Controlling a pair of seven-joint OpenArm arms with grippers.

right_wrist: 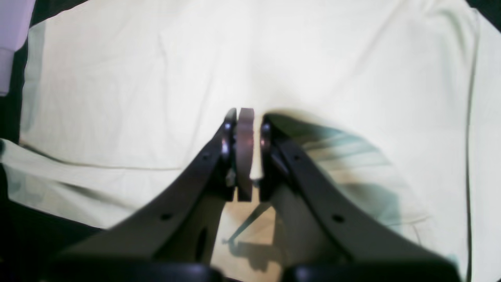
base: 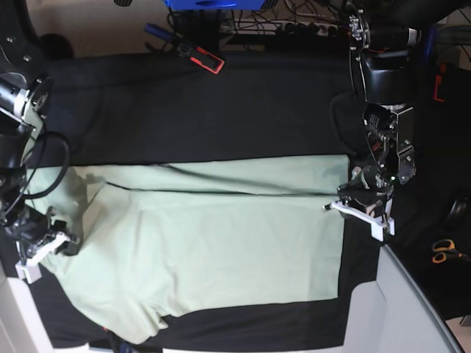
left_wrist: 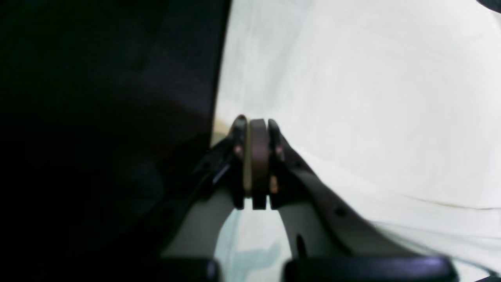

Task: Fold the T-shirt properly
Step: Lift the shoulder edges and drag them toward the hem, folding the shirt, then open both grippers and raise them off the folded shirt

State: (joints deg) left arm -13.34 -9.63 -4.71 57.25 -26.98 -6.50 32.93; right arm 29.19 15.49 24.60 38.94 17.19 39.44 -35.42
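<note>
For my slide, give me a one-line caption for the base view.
Two arms at opposite ends of a mint T-shirt on black cloth, left gripper and right gripper shut.

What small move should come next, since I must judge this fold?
Probably both arms should let go of their pinched edges. The left pincer and right pincer are shut at opposite ends of the T-shirt, which lies mostly flat on the black table cloth.

No text, label, brand, number or sign can be read in any of the three views; every surface shown is plain, blurred, or too small to make out lettering.
</note>
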